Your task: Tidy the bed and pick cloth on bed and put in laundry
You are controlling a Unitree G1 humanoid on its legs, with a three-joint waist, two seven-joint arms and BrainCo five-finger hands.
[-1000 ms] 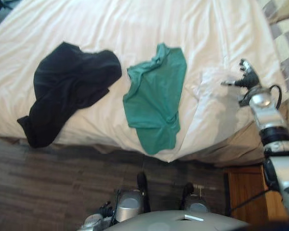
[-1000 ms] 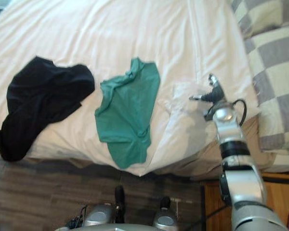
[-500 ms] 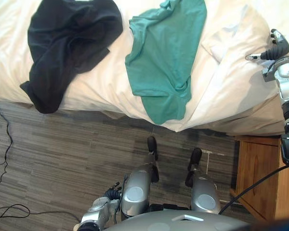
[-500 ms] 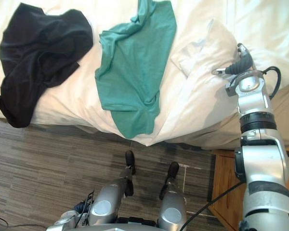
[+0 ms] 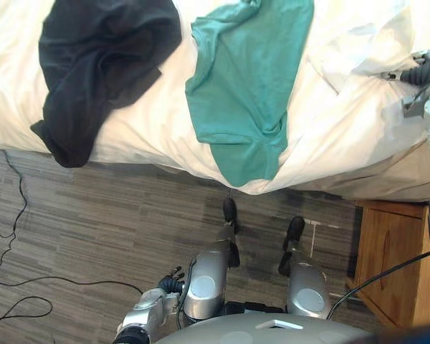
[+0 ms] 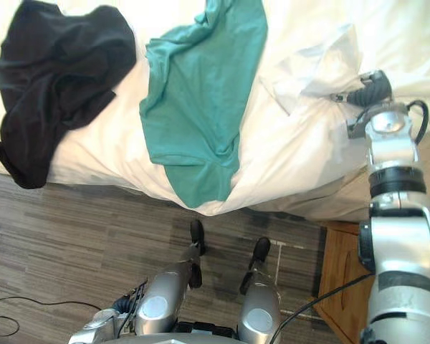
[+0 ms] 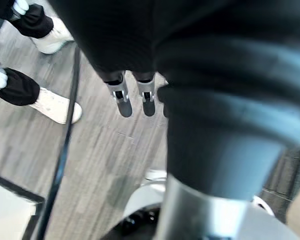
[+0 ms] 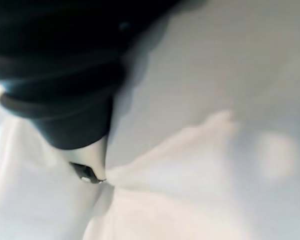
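Note:
A black cloth [image 5: 104, 64] lies crumpled on the left of the white bed sheet [image 5: 136, 140], one end hanging over the near edge. Beside it a green cloth [image 5: 247, 86] lies flat, its lower end draped over the bed's edge. At the right, my right hand [image 6: 369, 89] rests on the bed with its fingers curled round a raised fold of a white cloth; the right wrist view shows a fingertip [image 8: 87, 174] pressed into that fold. My left hand [image 5: 140, 322] hangs low by my side, its fingers [image 7: 122, 100] straight and empty.
A wooden nightstand [image 5: 390, 265] stands at the lower right, just beyond the bed's corner. Grey wood-look floor [image 5: 93, 215] runs along the bed's near edge. A person's white shoes [image 7: 55, 107] stand on the floor close to my left hand.
The camera has tipped down, so the bed sits higher in view. My right hand has curled its fingers onto the white cloth's fold, which now stands pulled up toward it.

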